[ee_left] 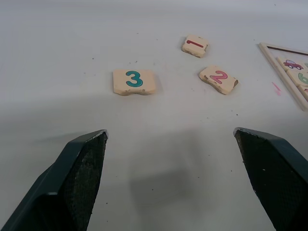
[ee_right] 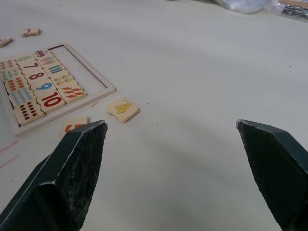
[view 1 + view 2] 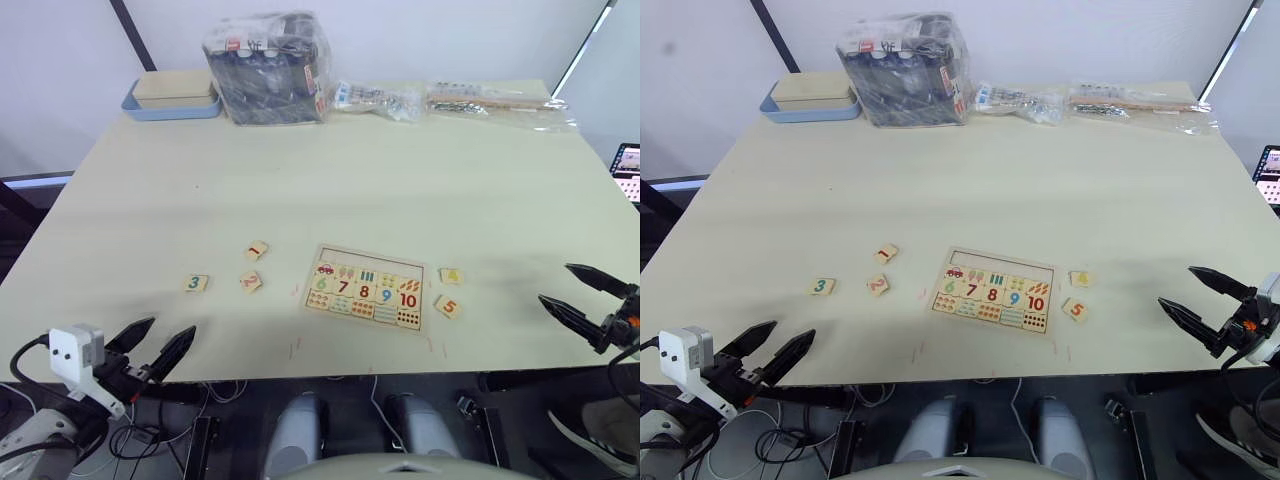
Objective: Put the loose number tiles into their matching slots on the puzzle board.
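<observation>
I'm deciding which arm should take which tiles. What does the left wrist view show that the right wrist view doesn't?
Left wrist view: the open left gripper faces three small square light-wood tiles lying apart on the pale table: the green 3 tile, the pink 2 tile and the red 1 tile.

Right wrist view: the open right gripper faces the yellow 4 tile and the orange 5 tile, partly hidden behind a finger, and the board's 6 to 10 row.

Both: the flat light-wood puzzle board, its top row of slots empty.

Tiles 3 (image 1: 134,81), 2 (image 1: 218,78), 1 (image 1: 195,44) lie flat ahead of left gripper (image 1: 171,180); 4 (image 2: 122,109), 5 (image 2: 72,126) and board (image 2: 97,80), top row empty, near right gripper (image 2: 173,168).
</observation>
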`<move>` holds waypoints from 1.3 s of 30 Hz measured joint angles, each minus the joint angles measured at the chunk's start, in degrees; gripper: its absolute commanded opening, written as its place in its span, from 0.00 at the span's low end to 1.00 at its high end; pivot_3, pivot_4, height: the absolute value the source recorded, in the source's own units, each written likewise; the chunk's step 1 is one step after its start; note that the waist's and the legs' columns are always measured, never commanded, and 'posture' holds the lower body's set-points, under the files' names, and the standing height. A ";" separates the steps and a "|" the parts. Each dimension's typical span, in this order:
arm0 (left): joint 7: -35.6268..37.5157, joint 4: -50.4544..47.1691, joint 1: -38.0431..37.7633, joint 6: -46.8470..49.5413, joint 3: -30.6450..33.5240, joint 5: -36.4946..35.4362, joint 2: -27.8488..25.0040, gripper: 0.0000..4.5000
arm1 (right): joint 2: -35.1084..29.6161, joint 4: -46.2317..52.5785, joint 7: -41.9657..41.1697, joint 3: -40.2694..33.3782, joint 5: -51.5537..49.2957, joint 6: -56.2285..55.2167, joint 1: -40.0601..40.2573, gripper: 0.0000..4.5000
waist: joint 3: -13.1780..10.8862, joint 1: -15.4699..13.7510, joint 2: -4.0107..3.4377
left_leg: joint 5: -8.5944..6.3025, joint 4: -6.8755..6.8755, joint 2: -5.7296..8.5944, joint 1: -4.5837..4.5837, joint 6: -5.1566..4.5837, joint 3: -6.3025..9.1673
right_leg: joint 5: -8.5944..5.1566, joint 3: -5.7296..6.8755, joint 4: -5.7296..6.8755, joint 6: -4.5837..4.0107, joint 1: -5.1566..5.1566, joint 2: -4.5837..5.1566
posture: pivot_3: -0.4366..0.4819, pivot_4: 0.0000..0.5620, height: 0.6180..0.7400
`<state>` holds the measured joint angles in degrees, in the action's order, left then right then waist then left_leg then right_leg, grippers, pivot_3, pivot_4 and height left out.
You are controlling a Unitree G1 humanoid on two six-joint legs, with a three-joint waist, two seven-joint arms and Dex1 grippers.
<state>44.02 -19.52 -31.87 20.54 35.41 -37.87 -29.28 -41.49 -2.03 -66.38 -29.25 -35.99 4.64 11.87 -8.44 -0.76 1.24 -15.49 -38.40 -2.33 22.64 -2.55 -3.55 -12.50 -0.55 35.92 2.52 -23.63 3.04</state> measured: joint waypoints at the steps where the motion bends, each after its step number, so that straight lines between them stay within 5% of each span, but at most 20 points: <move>1: 0.00 0.00 0.00 0.00 0.00 0.01 0.00 0.99 | 0.00 0.00 0.00 0.00 0.00 0.00 0.00 1.00 | 0.00 0.00 0.00 | 0.00 0.00 0.00 0.00 0.00 0.00 | 0.00 0.00 0.00 0.00 0.00 0.00 | 0.48 0.27 1.00; 10: 9.29 5.65 5.87 -0.76 -0.47 0.57 -9.12 0.99 | 0.07 7.34 -2.01 4.71 -1.29 2.17 -2.27 1.00 | 0.01 0.03 -0.01 | -0.05 0.01 -0.03 0.02 -0.07 -0.06 | 0.00 -0.03 -0.01 -0.01 -0.03 -0.04 | 0.48 0.27 1.00; 19: 29.05 19.16 11.25 -6.49 -0.46 4.07 -25.14 0.99 | -5.89 18.18 -8.02 7.07 -7.23 9.89 -4.21 1.00 | -0.04 -0.04 -0.05 | -0.05 0.00 -0.04 0.00 -0.07 -0.07 | 0.00 0.01 -0.01 0.00 -0.10 0.02 | 0.48 0.27 1.00; 23: 35.65 28.74 20.07 -9.77 -3.66 6.42 -30.02 0.99 | -6.46 21.25 -8.33 7.00 -8.00 11.29 -4.34 1.00 | -0.06 -0.13 -0.06 | -0.05 0.01 -0.03 0.05 -0.07 -0.07 | 0.00 0.05 -0.01 0.00 -0.14 0.05 | 0.48 0.27 1.00; 33: 42.30 48.43 41.60 -16.57 -18.09 15.10 -31.80 0.99 | -6.24 26.59 -7.13 5.97 -8.83 11.77 -0.90 1.00 | -0.04 -0.12 0.04 | -0.05 -0.03 0.01 0.11 -0.09 -0.38 | 0.02 0.11 0.04 0.01 -0.08 -0.01 | 0.48 0.27 1.00; 39: 42.36 52.60 47.38 -18.60 -22.12 17.91 -29.92 0.99 | -5.27 27.05 -6.09 5.77 -8.76 11.56 0.19 1.00 | -0.02 0.00 0.09 | -0.05 -0.03 0.02 0.11 -0.09 -0.45 | 0.03 0.04 0.04 0.03 -0.09 -0.03 | 0.48 0.27 1.00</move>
<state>86.37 33.08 15.51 1.95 13.29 -19.96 -59.19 -46.76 25.02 -72.47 -23.48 -44.75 16.20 12.06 -8.46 -0.76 1.33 -15.54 -38.43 -2.31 22.76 -2.64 -4.00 -12.48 -0.51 35.96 2.55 -23.72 3.01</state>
